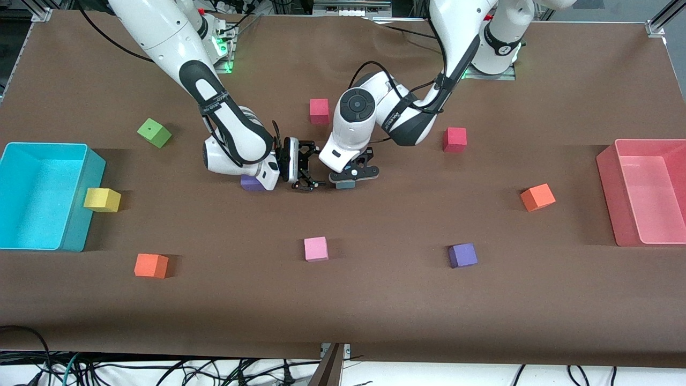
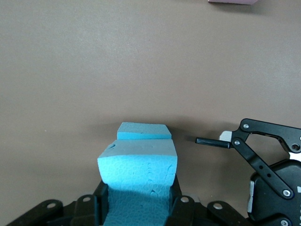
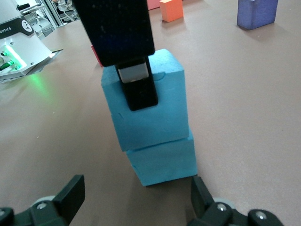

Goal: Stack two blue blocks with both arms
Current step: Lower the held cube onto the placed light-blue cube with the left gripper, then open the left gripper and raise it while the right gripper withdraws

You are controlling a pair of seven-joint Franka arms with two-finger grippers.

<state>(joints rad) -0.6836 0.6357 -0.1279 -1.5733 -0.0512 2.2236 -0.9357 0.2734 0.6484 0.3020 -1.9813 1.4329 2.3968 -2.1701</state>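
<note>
Two sky-blue blocks stand stacked near the table's middle. The upper blue block [image 3: 150, 113] rests on the lower blue block [image 3: 164, 162], turned a little off its edges. My left gripper [image 2: 139, 207] is shut on the upper block [image 2: 138, 165], one finger [image 3: 138, 89] pressed on its side. In the front view only a sliver of blue [image 1: 345, 184] shows under the left gripper [image 1: 351, 174]. My right gripper [image 3: 136, 197] is open, low beside the stack toward the right arm's end [image 1: 311, 167], with nothing between its fingers.
A purple cube [image 1: 252, 183] lies under the right wrist. A pink cube [image 1: 315, 249] and a purple cube [image 1: 462, 255] lie nearer the front camera. Red cubes [image 1: 319, 111] [image 1: 454, 139] and an orange cube [image 1: 537, 197] lie around. A turquoise bin [image 1: 80, 214] and a pink bin [image 1: 608, 182] stand at the table's ends.
</note>
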